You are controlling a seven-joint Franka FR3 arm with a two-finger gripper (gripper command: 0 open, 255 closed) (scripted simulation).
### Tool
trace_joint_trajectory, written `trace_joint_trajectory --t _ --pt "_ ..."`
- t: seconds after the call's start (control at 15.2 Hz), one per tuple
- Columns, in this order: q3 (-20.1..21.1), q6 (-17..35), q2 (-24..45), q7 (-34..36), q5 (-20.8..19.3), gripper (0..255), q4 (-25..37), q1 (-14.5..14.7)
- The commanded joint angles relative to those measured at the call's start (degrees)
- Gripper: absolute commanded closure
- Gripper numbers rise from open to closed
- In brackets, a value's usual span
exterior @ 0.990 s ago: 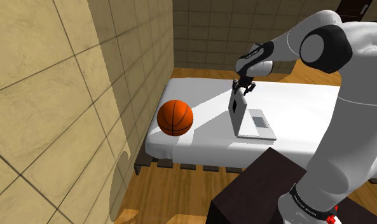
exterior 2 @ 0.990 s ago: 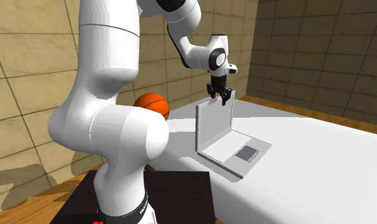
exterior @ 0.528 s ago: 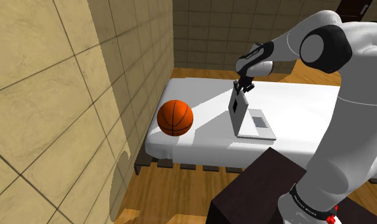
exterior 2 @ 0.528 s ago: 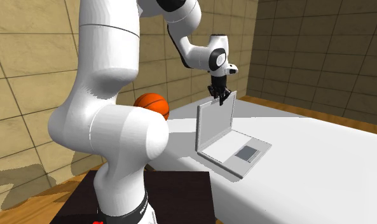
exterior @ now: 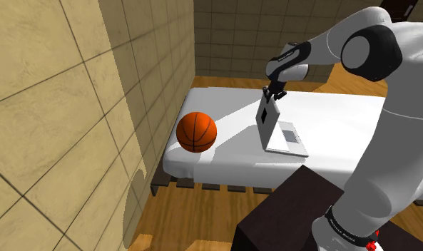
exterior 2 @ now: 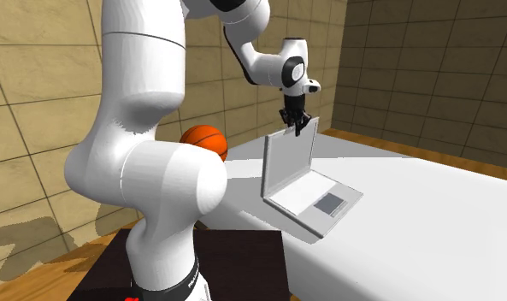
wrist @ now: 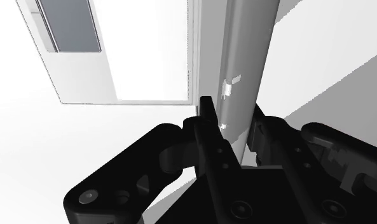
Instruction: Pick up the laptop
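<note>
An open grey laptop [exterior: 268,123] stands on a white bed [exterior: 345,118], its lid upright and its base with the dark touchpad [exterior 2: 332,204] lying flat. My black gripper [exterior: 274,95] comes down from above and is shut on the top edge of the lid. In the second exterior view the gripper [exterior 2: 296,126] clasps the lid's [exterior 2: 287,161] upper corner. Along the wrist view, the thin lid edge [wrist: 246,57] runs between the two fingers [wrist: 206,121] of the gripper [wrist: 234,124], and the keyboard side [wrist: 149,51] lies beyond.
An orange basketball [exterior: 197,131] rests on the bed near the tiled wall [exterior: 53,107], at the shoulder view's left of the laptop. The dark stand [exterior: 288,214] sits at the bed's near edge, and wooden floor [exterior: 195,214] lies beside it.
The fingers have closed onto the lid's top edge. Since then the hand has risen slightly and the laptop has come up a little with it.
</note>
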Motion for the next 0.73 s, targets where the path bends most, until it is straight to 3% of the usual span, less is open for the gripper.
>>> trace_joint_trajectory --t 0.0,0.66 --pt "-0.16 -1.46 -0.91 0.50 -0.54 255 0.72 0.22" --pt "-0.67 -7.02 -3.73 1.68 -2.20 255 3.62 0.61"
